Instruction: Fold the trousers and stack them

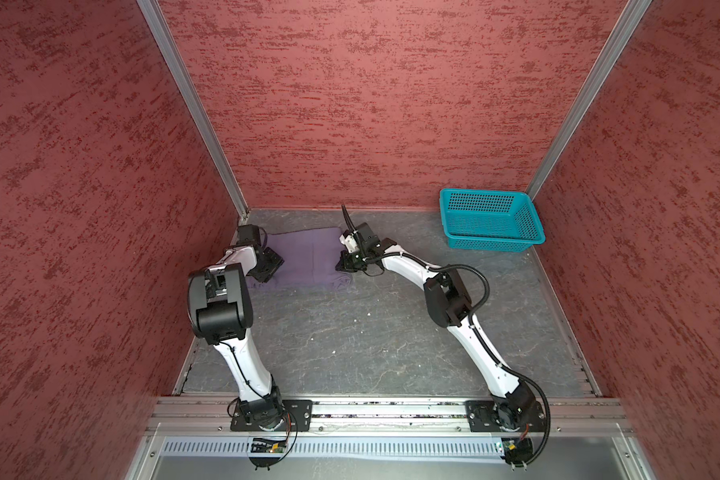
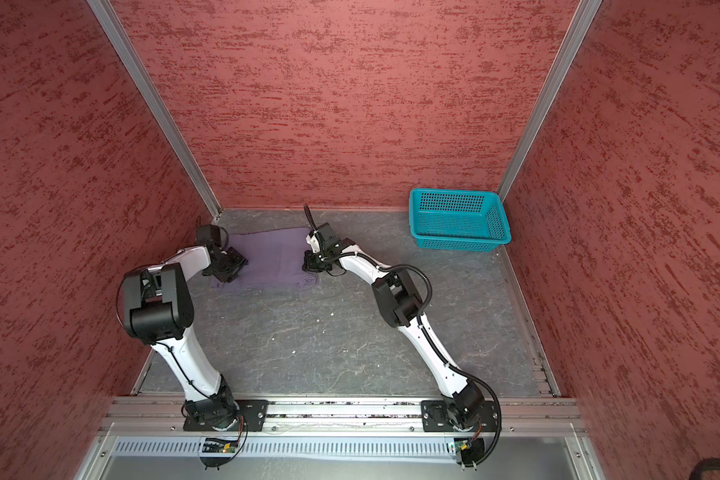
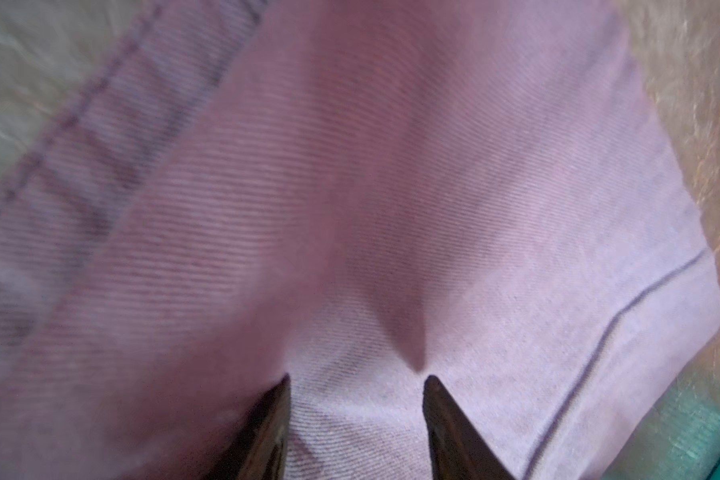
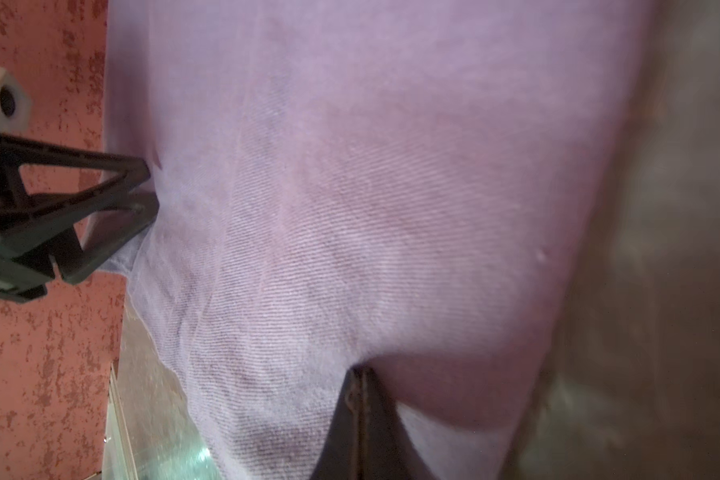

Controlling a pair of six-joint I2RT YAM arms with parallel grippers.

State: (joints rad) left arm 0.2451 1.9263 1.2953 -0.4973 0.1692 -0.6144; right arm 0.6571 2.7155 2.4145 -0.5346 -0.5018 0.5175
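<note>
Starting at the left with the left end effector [image 1: 272,269]: hanging just over the left edge of the trousers [image 1: 304,259], fingers [image 3: 445,424] spread apart, clamping nothing, only bare cloth showing in the gap in the left wrist view.

Finding the trousers lying as a flat folded rectangle at the back left of the desk [image 1: 371,332], close to the wall corner.

Moving across to the right end effector [image 1: 343,266]: sitting at the right edge of the fold, pinched fully together, tips nosing into the cloth in the right wrist view. No telling about a layer actually being caught in there.

Spotting a teal basket [image 1: 491,220] well apart at the far right.

Guessing at a let-go-and-tidy step on the finished fold. Tips for doing it well:
- lifting the left side straight up, not sideways, avoiding snagging the top layer
- holding the right edge down meanwhile
- checking the edges for lining up before moving the bundle anywhere
</note>
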